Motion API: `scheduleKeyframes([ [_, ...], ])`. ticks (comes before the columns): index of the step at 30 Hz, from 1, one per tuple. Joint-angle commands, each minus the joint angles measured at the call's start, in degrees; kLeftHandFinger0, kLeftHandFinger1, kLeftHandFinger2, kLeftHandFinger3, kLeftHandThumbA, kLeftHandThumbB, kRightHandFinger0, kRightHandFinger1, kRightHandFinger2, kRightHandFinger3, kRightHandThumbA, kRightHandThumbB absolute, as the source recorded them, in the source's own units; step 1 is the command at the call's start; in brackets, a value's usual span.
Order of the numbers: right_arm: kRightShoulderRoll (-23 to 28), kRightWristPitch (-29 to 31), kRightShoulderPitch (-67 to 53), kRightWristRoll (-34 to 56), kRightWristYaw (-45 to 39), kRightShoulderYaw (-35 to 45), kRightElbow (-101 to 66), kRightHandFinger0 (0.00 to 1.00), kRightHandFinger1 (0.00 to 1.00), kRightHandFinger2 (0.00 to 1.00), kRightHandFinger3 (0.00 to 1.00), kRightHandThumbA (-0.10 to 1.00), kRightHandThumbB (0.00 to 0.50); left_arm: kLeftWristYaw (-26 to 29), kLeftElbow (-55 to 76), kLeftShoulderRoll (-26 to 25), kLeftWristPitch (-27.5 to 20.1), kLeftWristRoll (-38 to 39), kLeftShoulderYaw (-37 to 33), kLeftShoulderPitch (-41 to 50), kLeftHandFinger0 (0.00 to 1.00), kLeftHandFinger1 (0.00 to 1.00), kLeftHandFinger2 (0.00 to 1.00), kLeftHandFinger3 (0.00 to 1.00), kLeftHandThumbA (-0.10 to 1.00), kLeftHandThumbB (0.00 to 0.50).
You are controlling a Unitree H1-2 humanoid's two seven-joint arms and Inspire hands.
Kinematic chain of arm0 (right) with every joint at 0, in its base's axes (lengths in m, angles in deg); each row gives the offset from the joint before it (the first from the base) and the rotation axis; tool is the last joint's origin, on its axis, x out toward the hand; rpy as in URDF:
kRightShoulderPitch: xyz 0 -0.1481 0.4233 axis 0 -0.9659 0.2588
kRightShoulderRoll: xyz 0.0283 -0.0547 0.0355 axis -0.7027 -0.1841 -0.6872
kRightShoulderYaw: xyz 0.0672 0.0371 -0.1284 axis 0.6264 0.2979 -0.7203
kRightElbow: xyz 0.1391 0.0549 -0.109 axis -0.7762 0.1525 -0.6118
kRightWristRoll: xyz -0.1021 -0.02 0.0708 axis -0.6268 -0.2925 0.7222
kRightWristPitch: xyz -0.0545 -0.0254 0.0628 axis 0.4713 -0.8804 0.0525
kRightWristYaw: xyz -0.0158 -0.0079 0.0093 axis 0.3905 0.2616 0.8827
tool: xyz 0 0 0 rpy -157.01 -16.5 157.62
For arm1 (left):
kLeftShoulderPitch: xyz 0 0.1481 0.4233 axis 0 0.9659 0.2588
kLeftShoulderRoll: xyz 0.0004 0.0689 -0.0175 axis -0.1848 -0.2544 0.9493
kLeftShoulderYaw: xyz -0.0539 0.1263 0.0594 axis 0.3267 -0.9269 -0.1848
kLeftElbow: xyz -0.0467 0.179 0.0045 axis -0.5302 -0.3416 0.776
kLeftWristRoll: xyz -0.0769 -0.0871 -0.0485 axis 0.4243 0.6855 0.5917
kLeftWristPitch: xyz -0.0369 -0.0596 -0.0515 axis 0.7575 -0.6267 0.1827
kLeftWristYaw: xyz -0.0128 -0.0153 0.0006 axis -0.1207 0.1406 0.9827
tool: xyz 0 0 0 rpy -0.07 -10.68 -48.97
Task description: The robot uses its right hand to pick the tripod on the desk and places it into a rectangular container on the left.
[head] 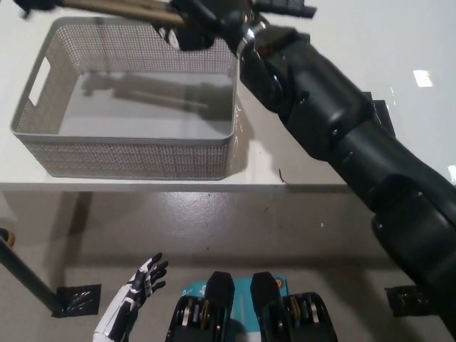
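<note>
Tripod and black hand cut off at the top edge

Above the container's [128,153] far rim, the tripod [107,7] is blurred and partly out of frame; the right hand [210,18] on it is cropped, its fingers indistinct, and the arm hides the tabletop's [335,43] black patch.
</note>
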Motion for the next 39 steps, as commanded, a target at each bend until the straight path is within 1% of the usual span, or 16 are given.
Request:
scheduleKeyframes([
  [1, -0.23, 1.79, 6.08, -0.96, 8.31, 0.68, 4.06, 0.00, 0.14, 0.76, 0.76, -0.10, 0.245, -0.12, 0.67, -1.15, -2.19, -1.34, -0.35, -1.01, 1.00, 1.00, 1.00, 1.00, 1.00, 0.500],
  [4, 0.07, 1.25, 5.87, -1.17, 8.72, 0.42, 6.50, 0.00, 0.19, 0.80, 0.86, -0.10, 0.226, -0.13, 0.05, -0.94, -2.55, -1.26, -0.51, -1.31, 1.00, 1.00, 1.00, 1.00, 1.00, 0.500],
  [8, 0.83, 1.85, 5.73, -0.79, 8.90, 0.86, 8.46, 0.00, 0.15, 0.69, 0.72, -0.10, 0.253, -0.14, -0.03, -0.95, -1.61, -1.07, -0.43, -1.77, 1.00, 1.00, 1.00, 1.00, 1.00, 0.500],
  [12, 0.57, 0.22, 6.11, -2.89, 9.37, -1.11, 10.41, 0.00, 0.19, 0.76, 0.74, -0.10, 0.244, -0.78, 0.52, -1.64, -0.90, -0.79, -0.41, -1.70, 1.00, 1.00, 1.00, 1.00, 1.00, 0.500],
  [16, 0.05, 0.71, 7.14, -4.53, 11.75, -3.86, 13.00, 0.00, 0.18, 0.72, 0.51, -0.10, 0.244, -0.62, 0.61, -1.60, -0.28, -1.23, -0.71, -1.85, 1.00, 1.00, 1.00, 1.00, 1.00, 0.500],
  [22, -1.56, 1.15, 8.91, -5.10, 14.18, -5.83, 13.58, 0.00, 0.11, 0.68, 0.36, -0.10, 0.250, -0.85, 0.85, -2.16, -0.56, -2.32, -1.43, -2.81, 1.00, 1.00, 1.00, 1.00, 1.00, 0.500],
  [27, -1.80, 4.09, 9.60, -8.45, 21.27, -9.28, 13.54, 0.00, 0.00, 0.48, 0.23, -0.10, 0.304, -1.39, -0.50, -1.54, -0.23, -2.08, -2.23, -4.53, 1.00, 1.00, 1.00, 1.00, 1.00, 0.500],
  [29, -2.23, 4.02, 9.63, -11.09, 24.12, -11.94, 12.70, 0.00, 0.00, 0.44, 0.35, -0.10, 0.252, -1.26, -0.25, -1.28, 0.25, -2.12, -2.47, -4.37, 1.00, 1.00, 1.00, 1.00, 1.00, 0.500],
  [31, -2.77, 3.62, 9.02, -12.91, 25.87, -13.99, 11.26, 0.00, 0.00, 0.45, 0.36, -0.10, 0.275, -1.12, -0.25, -1.02, 0.61, -2.01, -2.64, -3.99, 1.00, 1.00, 1.00, 1.00, 1.00, 0.500],
  [33, -3.14, 5.75, 8.57, -13.95, 29.78, -15.43, 10.44, 0.00, 0.00, 0.42, 0.31, 0.10, 0.346, -0.98, -0.72, -1.04, 0.16, -2.01, -2.70, -3.96, 1.00, 1.00, 1.00, 1.00, 1.00, 0.500],
  [34, -2.90, 6.54, 7.95, -14.76, 31.76, -16.26, 9.49, 0.00, 0.00, 0.39, 0.33, 0.11, 0.334, -1.02, -1.15, -0.97, -0.26, -1.97, -2.80, -3.81, 1.00, 1.00, 1.00, 1.00, 1.00, 0.500],
  [35, -2.69, 6.68, 7.62, -15.96, 34.54, -17.34, 9.17, 0.00, 0.00, 0.29, 0.34, 0.08, 0.311, -1.07, -1.20, -0.96, -0.29, -1.90, -2.87, -3.72, 1.00, 1.00, 1.00, 1.00, 1.00, 0.500],
  [36, -2.30, 7.25, 6.85, -16.96, 37.06, -18.31, 8.80, 0.00, 0.00, 0.22, 0.34, -0.08, 0.230, -1.28, -0.90, -0.81, -0.19, -1.82, -3.15, -3.06, 1.00, 1.00, 1.00, 1.00, 1.00, 0.500],
  [37, -2.18, 7.64, 6.27, -16.91, 38.05, -18.43, 8.90, 0.00, 0.00, 0.21, 0.33, -0.09, 0.245, -1.34, -0.75, -0.73, -0.15, -1.77, -3.29, -2.82, 1.00, 1.00, 1.00, 1.00, 1.00, 0.500],
  [38, -2.31, 6.86, 6.15, -16.82, 37.52, -18.42, 9.06, 0.00, 0.10, 0.32, 0.41, -0.03, 0.251, -1.18, -1.02, -0.67, -0.34, -1.80, -3.27, -2.89, 1.00, 1.00, 1.00, 1.00, 1.00, 0.500],
  [39, -2.48, 5.00, 5.55, -16.13, 33.90, -17.92, 8.50, 0.15, 0.35, 0.63, 0.74, 0.21, 0.181, -1.19, -1.16, -0.82, -0.68, -1.74, -3.24, -2.61, 1.00, 1.00, 1.00, 1.00, 1.00, 0.500],
])
